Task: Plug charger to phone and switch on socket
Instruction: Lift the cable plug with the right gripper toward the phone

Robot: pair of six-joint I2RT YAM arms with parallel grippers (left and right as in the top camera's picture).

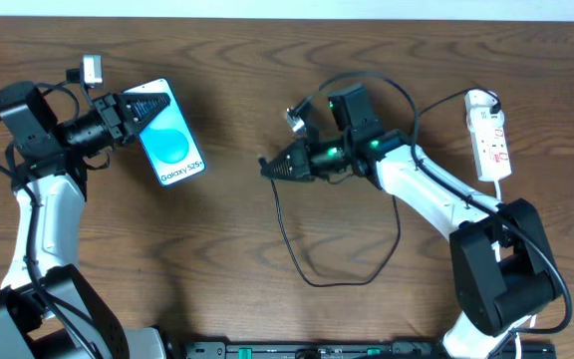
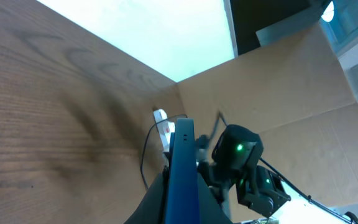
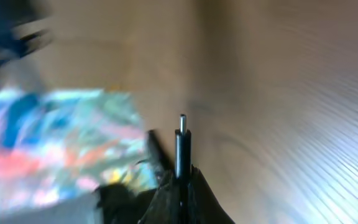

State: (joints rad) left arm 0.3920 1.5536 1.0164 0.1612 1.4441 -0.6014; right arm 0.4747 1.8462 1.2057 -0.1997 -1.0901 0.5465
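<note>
Phone [image 1: 175, 145] is over the left side of the wooden table [image 1: 237, 60], screen up towards the overhead camera, bright blue with "Galaxy S25" readable along its lower end. My left gripper [image 1: 140, 112] is clamped on its upper end. On the left wrist camera I see the handset edge-on as a thin blue slab pinched between the two fingers [image 2: 157, 199]. The phone is held well above the wood.

My right gripper [image 1: 272, 167] sits near the middle of the table, pointing left towards the phone, its jaws closed on the charger [image 3: 181, 146]. The right wrist picture is badly blurred, but the small black connector stands straight out from between the fingertips with its metal tip leading. A smeared blue and multicoloured patch fills the left of that view, and I cannot say what it is.

From overhead, the connector and the phone are apart, with bare wood between them. Behind the gripper the charger hangs down, loops along the near side of the table and rises again under the right arm.

The socket [image 1: 490, 140], a white strip with red markings, lies at the far right, well apart from both grippers.
</note>
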